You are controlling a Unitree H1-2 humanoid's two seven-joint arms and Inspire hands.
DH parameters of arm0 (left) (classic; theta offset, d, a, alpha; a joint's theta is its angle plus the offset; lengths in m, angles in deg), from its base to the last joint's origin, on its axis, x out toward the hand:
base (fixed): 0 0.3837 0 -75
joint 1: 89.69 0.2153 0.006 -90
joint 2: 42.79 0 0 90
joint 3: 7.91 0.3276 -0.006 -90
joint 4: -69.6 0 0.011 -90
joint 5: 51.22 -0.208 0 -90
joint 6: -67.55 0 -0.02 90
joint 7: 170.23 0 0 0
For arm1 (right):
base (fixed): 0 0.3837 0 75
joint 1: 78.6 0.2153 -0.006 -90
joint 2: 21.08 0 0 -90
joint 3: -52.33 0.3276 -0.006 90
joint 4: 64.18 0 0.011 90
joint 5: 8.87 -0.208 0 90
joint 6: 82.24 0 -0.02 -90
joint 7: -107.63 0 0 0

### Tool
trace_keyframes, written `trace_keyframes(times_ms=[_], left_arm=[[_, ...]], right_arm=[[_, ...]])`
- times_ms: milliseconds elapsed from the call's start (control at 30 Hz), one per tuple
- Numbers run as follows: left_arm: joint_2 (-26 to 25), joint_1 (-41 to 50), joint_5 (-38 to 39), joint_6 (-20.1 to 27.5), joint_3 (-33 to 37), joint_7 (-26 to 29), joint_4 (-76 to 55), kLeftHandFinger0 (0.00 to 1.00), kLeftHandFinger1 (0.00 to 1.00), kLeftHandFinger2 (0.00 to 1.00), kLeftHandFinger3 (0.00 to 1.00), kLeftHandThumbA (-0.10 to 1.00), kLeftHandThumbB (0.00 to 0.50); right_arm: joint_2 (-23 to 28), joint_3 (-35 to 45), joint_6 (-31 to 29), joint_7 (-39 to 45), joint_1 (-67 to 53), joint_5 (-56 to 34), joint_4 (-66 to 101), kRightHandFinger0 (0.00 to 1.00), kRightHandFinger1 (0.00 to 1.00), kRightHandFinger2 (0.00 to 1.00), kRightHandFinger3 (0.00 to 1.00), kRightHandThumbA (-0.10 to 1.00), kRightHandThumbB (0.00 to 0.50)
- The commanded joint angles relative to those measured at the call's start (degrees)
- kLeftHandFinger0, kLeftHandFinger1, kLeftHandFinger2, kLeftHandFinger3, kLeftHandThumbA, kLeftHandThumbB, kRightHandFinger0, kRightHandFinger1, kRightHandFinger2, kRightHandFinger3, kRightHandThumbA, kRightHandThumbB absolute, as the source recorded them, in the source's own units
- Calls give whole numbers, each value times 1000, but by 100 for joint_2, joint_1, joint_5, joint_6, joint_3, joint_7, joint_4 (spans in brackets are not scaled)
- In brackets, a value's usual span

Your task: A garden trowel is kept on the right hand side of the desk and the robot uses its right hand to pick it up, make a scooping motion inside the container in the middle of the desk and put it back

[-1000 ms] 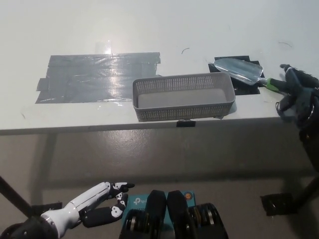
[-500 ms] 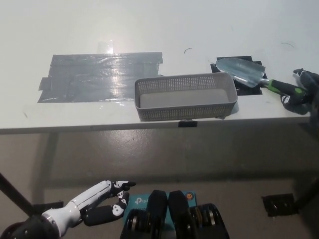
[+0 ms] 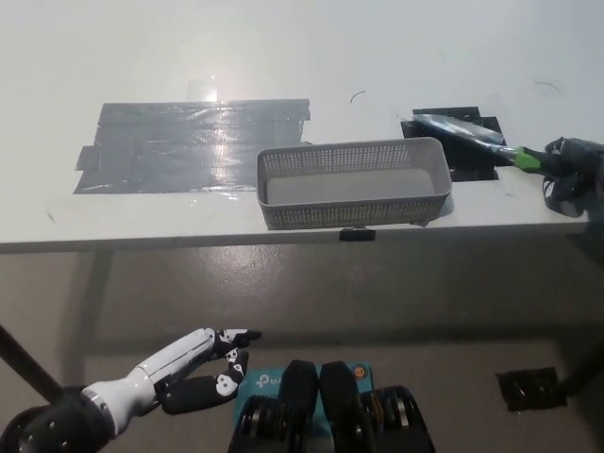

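Bare grey floor fills the near ground. The white left hand hovers above it, low and left of the grey perforated plastic container, fingers spread and empty. On the white desk, right of the container, the black right hand looks closed around the green-and-black handle of the steel-bladed garden trowel. The blade is turned on edge just beside the container's far right corner. With so rearward a grip, the blade could twist, or clip the rim and shove the container.

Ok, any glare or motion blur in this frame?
Head view: bright glare on the grey tape; the trowel blade looks smeared, probably motion blur, where the right hand holds its handle at the frame edge; the basket is sharp.
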Motion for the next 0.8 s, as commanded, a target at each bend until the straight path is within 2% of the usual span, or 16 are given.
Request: trace_keyframes(times_ms=[0,33,67,100,133,167,200,233,300,333,367,400,467,500,633,767], left_arm=[[-84,-191,12,15,-20,-144,-169,1000,1000,1000,1000,1000,296],[-79,-204,13,12,-21,-153,-182,1000,1000,1000,1000,1000,296],[-80,-194,20,52,-34,-153,-174,1000,1000,1000,1000,1000,279],[-92,-187,35,28,-50,-158,-188,1000,1000,1000,1000,1000,289],[-102,-190,39,-92,-52,-165,-215,1000,1000,1000,1000,1000,310],[-112,-195,29,-83,-44,-170,-214,1000,1000,1000,1000,1000,311],[-123,-216,21,-68,-41,-176,-205,1000,1000,1000,1000,1000,314],[-116,-242,27,-14,-50,-175,-181,1000,1000,1000,1000,1000,307],[-125,-246,-3,-32,-58,-157,-193,1000,1000,1000,1000,1000,323],[-125,-253,8,-44,-56,-173,-198,1000,1000,1000,1000,1000,321],[-131,-266,37,-41,-62,-206,-178,1000,1000,1000,1000,1000,326],[-129,-266,24,-59,-56,-206,-208,1000,1000,1000,1000,1000,320],[-139,-259,28,-48,-52,-224,-194,1000,1000,1000,1000,1000,328],[-136,-254,28,-32,-45,-231,-179,1000,1000,1000,1000,1000,328],[-124,-198,-5,-19,-22,-235,-134,1000,1000,1000,1000,1000,334],[-179,-159,-108,-72,30,-238,-185,1000,1000,1000,1000,1000,351]], right_arm=[[-130,-314,-90,599,-124,12,142,886,979,1000,1000,54,28],[-139,-328,-92,550,-126,-19,127,561,800,1000,1000,14,52],[-153,-348,-180,476,-151,-37,107,271,476,826,1000,-92,2],[-159,-400,-221,425,-149,-10,82,23,291,881,1000,-100,0],[-115,-544,-267,419,-182,125,170,1,127,846,1000,-100,0],[-110,-630,-286,336,-187,207,134,0,29,655,842,-100,75],[-93,-717,-293,287,-187,287,131,0,1,403,682,-100,80],[-74,-868,-311,237,-172,414,61,0,3,250,589,-100,220],[-63,-1084,-363,81,-173,615,17,94,260,300,440,-100,242],[-41,-1156,-310,-49,-228,710,66,126,366,363,634,-100,158],[-20,-1193,-157,-191,-325,762,187,186,450,408,751,-100,1],[-49,-1273,88,-509,-433,929,164,222,483,458,752,107,0],[-82,-1320,121,-762,-526,982,132,6,361,462,727,315,0],[-78,-1329,117,-880,-586,1009,162,0,372,538,665,343,0],[-93,-1207,-155,-1941,-992,1048,311,0,330,655,395,117,0],[-203,-924,-328,-2422,-1345,871,444,0,357,686,303,-31,0]])
